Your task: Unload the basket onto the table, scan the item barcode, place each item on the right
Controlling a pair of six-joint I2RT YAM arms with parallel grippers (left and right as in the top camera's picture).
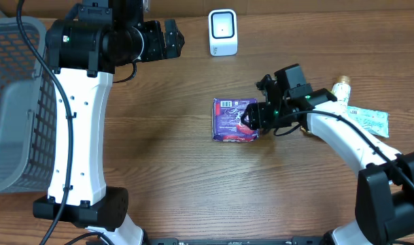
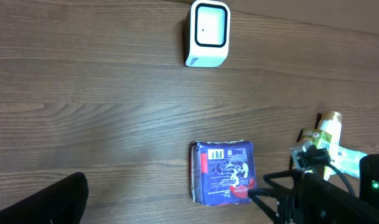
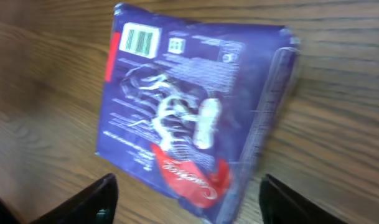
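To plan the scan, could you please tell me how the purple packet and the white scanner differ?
The purple packet lies flat mid-table, barcode facing up; the white scanner stands upright near the far edge. The packet is busily printed; the scanner is plain white with a dark-framed window. Both rest on the table.

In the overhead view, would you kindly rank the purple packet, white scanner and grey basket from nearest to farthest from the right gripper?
1. Purple packet, right at the right gripper.
2. White scanner, top centre.
3. Grey basket, far left edge.
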